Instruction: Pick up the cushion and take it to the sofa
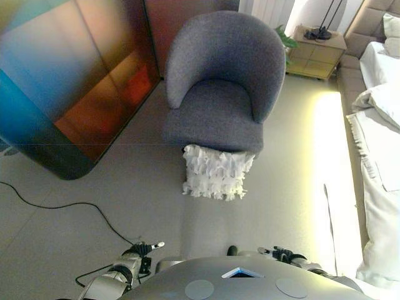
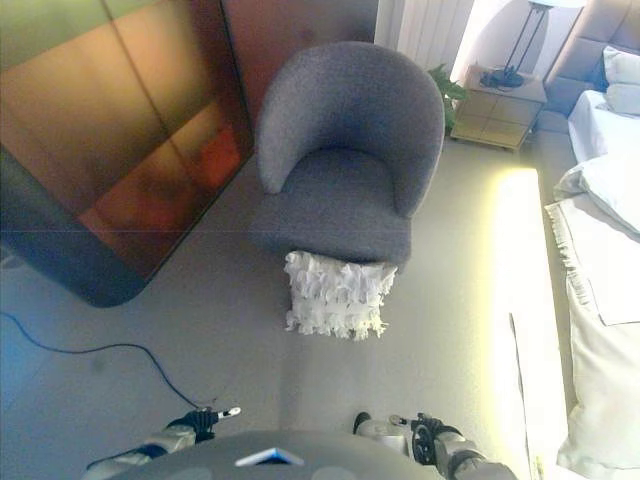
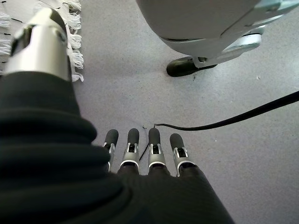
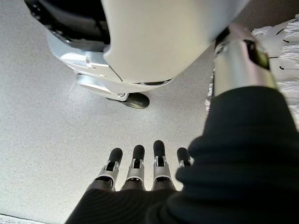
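I see a pale grey floor (image 1: 144,187) running up to a grey armchair (image 1: 222,87) ahead of me. A white frilled cushion (image 1: 215,172) stands on the floor, leaning against the front of the armchair's seat, its top edge tucked just under the seat's lip. To my left a large dark panel (image 1: 69,81) with glossy coloured reflections leans at an angle. Far ahead on the right a nightstand (image 1: 315,47) carries a lamp (image 1: 324,28), with a green plant (image 1: 286,39) just beside it. A bed (image 1: 381,156) with white bedding runs along my right side.

My left hand (image 3: 140,151) hangs low by my side over the floor, fingers straight and relaxed in a row, thumb apart, holding nothing and touching nothing. My right hand (image 4: 140,163) hangs the same way on the other side, fingers straight, nothing in it. Each wrist view catches the cushion's fringe at its edge, so the cushion is well apart from both hands, on the floor between me and the armchair.
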Motion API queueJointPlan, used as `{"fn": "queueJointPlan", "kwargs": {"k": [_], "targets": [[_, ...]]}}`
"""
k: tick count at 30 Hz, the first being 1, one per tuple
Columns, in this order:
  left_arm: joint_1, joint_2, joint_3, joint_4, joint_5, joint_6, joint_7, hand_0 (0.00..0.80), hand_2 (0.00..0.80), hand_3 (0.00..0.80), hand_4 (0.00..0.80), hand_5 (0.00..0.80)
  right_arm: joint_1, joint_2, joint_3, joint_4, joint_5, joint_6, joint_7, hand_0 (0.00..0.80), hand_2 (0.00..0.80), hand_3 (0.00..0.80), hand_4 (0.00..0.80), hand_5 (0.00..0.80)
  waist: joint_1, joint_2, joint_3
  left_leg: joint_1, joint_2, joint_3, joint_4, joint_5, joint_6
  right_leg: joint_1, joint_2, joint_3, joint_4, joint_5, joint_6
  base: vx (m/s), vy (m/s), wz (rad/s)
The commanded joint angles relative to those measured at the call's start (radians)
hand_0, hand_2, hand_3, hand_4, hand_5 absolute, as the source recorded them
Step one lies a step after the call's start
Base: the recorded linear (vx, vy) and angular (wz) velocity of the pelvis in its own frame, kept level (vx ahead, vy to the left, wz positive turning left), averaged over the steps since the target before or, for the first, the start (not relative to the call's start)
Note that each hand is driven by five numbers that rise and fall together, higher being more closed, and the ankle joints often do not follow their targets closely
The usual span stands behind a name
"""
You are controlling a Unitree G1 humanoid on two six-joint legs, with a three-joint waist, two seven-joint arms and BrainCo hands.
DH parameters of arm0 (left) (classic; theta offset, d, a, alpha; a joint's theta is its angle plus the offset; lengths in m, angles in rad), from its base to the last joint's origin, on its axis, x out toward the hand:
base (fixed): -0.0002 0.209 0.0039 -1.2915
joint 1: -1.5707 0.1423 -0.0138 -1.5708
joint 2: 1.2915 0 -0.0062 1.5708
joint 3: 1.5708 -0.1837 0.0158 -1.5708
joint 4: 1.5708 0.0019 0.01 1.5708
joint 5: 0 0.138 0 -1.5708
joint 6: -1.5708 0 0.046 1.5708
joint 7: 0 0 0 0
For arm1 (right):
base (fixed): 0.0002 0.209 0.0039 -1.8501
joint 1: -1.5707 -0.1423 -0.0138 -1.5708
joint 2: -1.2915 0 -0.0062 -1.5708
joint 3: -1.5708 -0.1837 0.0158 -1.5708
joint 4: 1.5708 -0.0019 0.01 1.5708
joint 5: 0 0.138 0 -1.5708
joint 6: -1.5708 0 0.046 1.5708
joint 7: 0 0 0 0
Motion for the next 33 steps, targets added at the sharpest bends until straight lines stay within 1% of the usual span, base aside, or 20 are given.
{"fn": "queueJointPlan", "kwargs": {"k": [1, 9, 14, 15, 16, 17, 19, 20, 21, 22, 23, 24, 26, 27, 28, 29, 30, 31, 33], "targets": [[-0.065, -0.006, -0.031, 0.013, -0.009, 0.005, 0.005, 0.0, 0.0, 0.0, 0.0, 0.0, -0.083, -0.003, 0.01, 0.064, 0.029, -0.007, 0.005, 0.0, 0.0, 0.0, 0.0, 0.0, 0.005, -0.022, 0.027, -0.053, -0.053, 0.037, 0.004, -0.03, 0.058, 0.047, -0.009, -0.005, 0.008, -0.103, 0.046, -0.019, -0.039, 0.0], [-0.063, 0.003, -0.035, 0.003, -0.001, 0.01, 0.013, 0.0, 0.0, 0.0, 0.0, 0.0, -0.083, -0.007, 0.013, 0.059, 0.029, -0.007, 0.013, 0.0, 0.0, 0.0, 0.0, 0.0, 0.007, -0.02, 0.03, -0.056, -0.05, 0.028, 0.004, -0.026, 0.054, 0.047, -0.001, -0.012, 0.008, -0.108, 0.041, -0.013, -0.067, 0.01], [-0.06, 0.004, -0.032, 0.0, -0.008, 0.014, 0.031, 0.0, 0.0, 0.0, 0.0, 0.0, -0.092, -0.011, 0.02, 0.056, 0.042, -0.005, 0.007, 0.0, 0.0, 0.0, 0.0, 0.0, 0.011, -0.029, 0.04, -0.054, -0.044, 0.015, 0.018, -0.016, 0.049, 0.048, 0.017, 0.018, 0.008, -0.112, 0.022, -0.017, -0.11, 0.0], [-0.06, 0.004, -0.028, -0.002, -0.013, 0.012, 0.039, 0.0, 0.0, 0.0, 0.0, 0.0, -0.096, -0.013, 0.02, 0.054, 0.043, -0.006, 0.008, 0.0, 0.0, 0.0, 0.0, 0.0, 0.012, -0.039, 0.046, -0.073, -0.037, 0.016, 0.077, -0.029, 0.045, 0.047, 0.018, 0.027, 0.008, -0.108, 0.014, -0.056, -0.161, 0.0], [-0.062, 0.003, -0.023, -0.002, -0.015, 0.008, 0.047, 0.0, 0.0, 0.0, 0.0, 0.0, -0.102, -0.014, 0.019, 0.055, 0.037, -0.008, 0.011, 0.0, 0.0, 0.0, 0.0, 0.0, 0.012, -0.052, 0.053, -0.099, -0.028, 0.025, 0.15, -0.046, 0.045, 0.042, 0.013, 0.03, 0.008, -0.102, 0.007, -0.077, -0.191, 0.01], [-0.063, 0.002, -0.016, -0.003, -0.018, 0.001, 0.054, 0.0, 0.0, 0.0, 0.0, 0.0, -0.107, -0.014, 0.019, 0.054, 0.03, -0.012, 0.014, 0.0, 0.0, 0.0, 0.0, 0.0, 0.014, -0.066, 0.062, -0.139, -0.021, 0.035, 0.246, -0.064, 0.05, 0.033, 0.007, 0.033, 0.022, -0.103, -0.002, -0.097, -0.219, -0.01], [-0.065, 0.005, -0.001, -0.007, -0.038, -0.02, 0.055, 0.0, 0.0, 0.0, 0.0, 0.0, -0.119, -0.023, 0.024, 0.044, 0.014, 0.003, 0.017, 0.0, 0.0, 0.0, 0.0, 0.0, 0.024, -0.087, 0.094, -0.257, -0.002, 0.024, 0.479, -0.05, 0.065, 0.012, 0.008, 0.051, 0.056, -0.104, -0.03, -0.109, -0.235, -0.11], [-0.064, 0.003, 0.005, -0.007, -0.052, -0.026, 0.052, 0.0, 0.0, 0.0, 0.0, 0.0, -0.121, -0.033, 0.027, 0.037, 0.005, 0.019, 0.021, 0.0, 0.0, 0.0, 0.0, 0.0, 0.03, -0.086, 0.113, -0.313, 0.004, 0.016, 0.576, -0.039, 0.072, 0.01, 0.016, 0.056, 0.075, -0.106, -0.044, -0.065, -0.187, -0.26], [-0.062, 0.002, 0.011, -0.009, -0.062, -0.024, 0.047, 0.0, 0.0, 0.0, 0.0, 0.0, -0.123, -0.038, 0.027, 0.038, 0.004, 0.033, 0.022, 0.0, 0.0, 0.0, 0.0, 0.0, 0.039, -0.085, 0.127, -0.349, -0.001, 0.006, 0.627, -0.029, 0.075, 0.015, 0.02, 0.058, 0.083, -0.106, -0.049, -0.011, -0.122, -0.45], [-0.059, 0.001, 0.019, -0.01, -0.063, -0.025, 0.046, 0.0, 0.0, 0.0, 0.0, 0.0, -0.121, -0.043, 0.027, 0.04, 0.01, 0.031, 0.025, 0.0, 0.0, 0.0, 0.0, 0.0, 0.052, -0.077, 0.141, -0.384, -0.025, -0.018, 0.63, 0.003, 0.069, 0.027, 0.028, 0.064, 0.092, -0.114, -0.05, 0.036, -0.058, -0.41], [-0.054, 0.003, 0.023, -0.011, -0.068, -0.028, 0.046, 0.0, 0.0, 0.0, 0.0, 0.0, -0.121, -0.05, 0.024, 0.037, 0.01, 0.024, 0.032, 0.0, 0.0, 0.0, 0.0, 0.0, 0.062, -0.07, 0.15, -0.41, -0.054, -0.034, 0.604, 0.028, 0.063, 0.039, 0.034, 0.073, 0.099, -0.125, -0.048, 0.1, -0.015, -0.42], [-0.044, 0.004, 0.026, -0.01, -0.078, -0.033, 0.052, 0.0, 0.0, 0.0, 0.0, 0.0, -0.122, -0.054, 0.023, 0.034, 0.009, 0.015, 0.039, 0.0, 0.0, 0.0, 0.0, 0.0, 0.071, -0.056, 0.158, -0.416, -0.068, -0.037, 0.531, 0.064, 0.051, 0.057, 0.052, 0.085, 0.11, -0.146, -0.047, 0.155, -0.009, -0.35], [-0.022, 0.011, 0.032, -0.022, -0.08, -0.03, 0.052, 0.0, 0.0, 0.0, 0.0, 0.0, -0.122, -0.058, 0.012, 0.027, -0.007, 0.012, 0.041, 0.0, 0.0, 0.0, 0.0, 0.0, 0.08, -0.035, 0.153, -0.422, -0.081, -0.012, 0.409, 0.103, 0.043, 0.089, 0.079, 0.1, 0.118, -0.181, -0.046, 0.238, 0.01, -0.51], [-0.017, 0.014, 0.026, -0.029, -0.082, -0.022, 0.049, 0.0, 0.0, 0.0, 0.0, 0.0, -0.122, -0.06, 0.008, 0.025, -0.015, 0.018, 0.039, 0.0, 0.0, 0.0, 0.0, 0.0, 0.081, -0.023, 0.146, -0.429, -0.084, 0.009, 0.343, 0.127, 0.039, 0.105, 0.095, 0.103, 0.121, -0.198, -0.048, 0.344, 0.036, -0.58], [-0.012, 0.017, 0.018, -0.034, -0.085, -0.017, 0.04, 0.0, 0.0, 0.0, 0.0, 0.0, -0.119, -0.062, 0.01, 0.027, -0.016, 0.018, 0.038, 0.0, 0.0, 0.0, 0.0, 0.0, 0.087, -0.005, 0.138, -0.437, -0.081, 0.028, 0.245, 0.177, 0.025, 0.133, 0.122, 0.109, 0.128, -0.226, -0.053, 0.332, 0.031, -0.48], [-0.01, 0.017, 0.014, -0.037, -0.087, -0.014, 0.037, 0.0, 0.0, 0.0, 0.0, 0.0, -0.117, -0.062, 0.012, 0.028, -0.016, 0.018, 0.036, 0.0, 0.0, 0.0, 0.0, 0.0, 0.09, -0.001, 0.136, -0.435, -0.082, 0.031, 0.211, 0.194, 0.021, 0.146, 0.128, 0.115, 0.13, -0.237, -0.055, 0.362, 0.03, -0.39], [-0.006, 0.016, 0.008, -0.045, -0.092, -0.006, 0.036, 0.0, 0.0, 0.0, 0.0, 0.0, -0.115, -0.059, 0.014, 0.032, -0.016, 0.018, 0.034, 0.0, 0.0, 0.0, 0.0, 0.0, 0.095, 0.004, 0.13, -0.432, -0.084, 0.032, 0.159, 0.207, 0.02, 0.168, 0.14, 0.125, 0.134, -0.258, -0.057, 0.4, 0.036, -0.03], [0.001, 0.015, 0.004, -0.054, -0.097, 0.002, 0.033, 0.0, 0.0, 0.0, 0.0, 0.0, -0.11, -0.055, 0.015, 0.035, -0.015, 0.023, 0.028, 0.0, 0.0, 0.0, 0.0, 0.0, 0.104, 0.01, 0.12, -0.427, -0.082, 0.028, 0.078, 0.219, 0.018, 0.193, 0.153, 0.141, 0.148, -0.286, -0.058, 0.477, 0.042, 0.2], [0.008, 0.01, 0.011, -0.047, -0.088, 0.0, 0.023, 0.0, 0.0, 0.0, 0.0, 0.0, -0.102, -0.047, 0.016, 0.035, -0.014, 0.034, 0.018, 0.0, 0.0, 0.0, 0.0, 0.0, 0.111, 0.011, 0.11, -0.419, -0.078, 0.03, 0.019, 0.219, 0.016, 0.216, 0.158, 0.151, 0.165, -0.316, -0.057, 0.449, 0.035, 0.21]]}}
